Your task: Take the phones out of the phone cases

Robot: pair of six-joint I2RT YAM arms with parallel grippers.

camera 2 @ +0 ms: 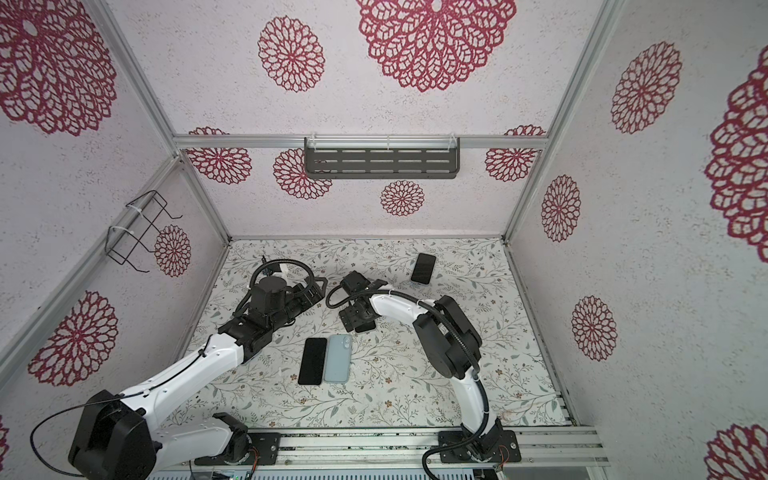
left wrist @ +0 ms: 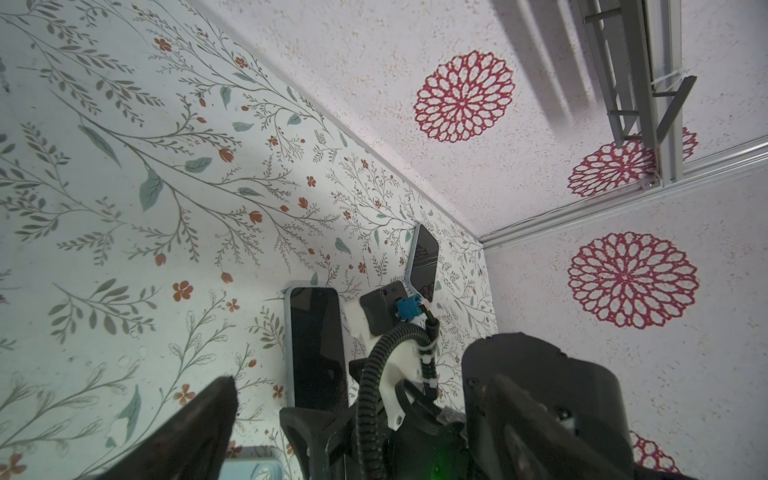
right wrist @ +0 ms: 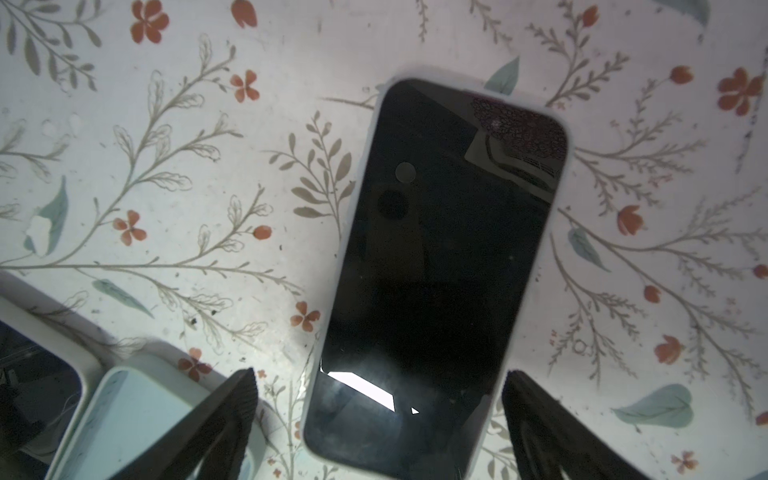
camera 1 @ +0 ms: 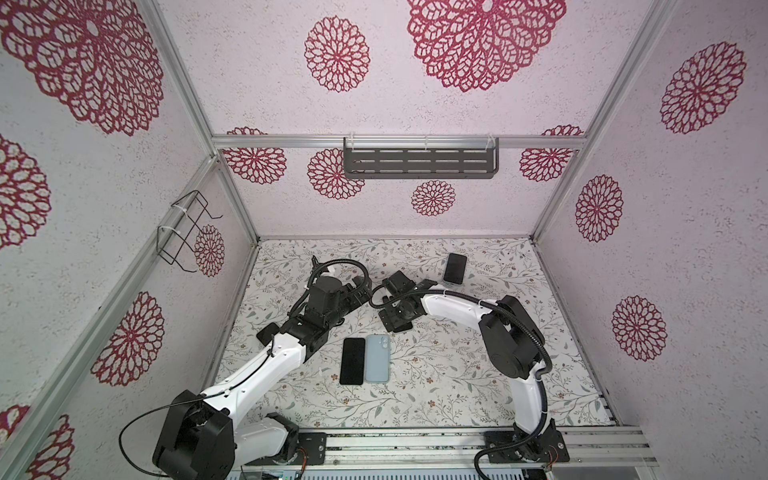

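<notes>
Lying flat, screen up, on floral-print counter: black-screened phone, seated in pale soft-rimmed phone case. Found just beyond camera-ring end of pale blue rounded-rectangle slab, slightly to its right; mostly hidden under black R gripper in both top views. At R gripper: released, ribbed black fingers spread wide either side of phone's near end, gap seen on one side, other side too close to tell. At L gripper: released too, empty, placed further beyond slab & to its left. Just beside slab's left long edge, parallel w/ it, maybe touching: bare black glossy phone, screen up. Well beyond slab, toward its back-right: another dark-screened phone in pale case, flat on counter.
</notes>
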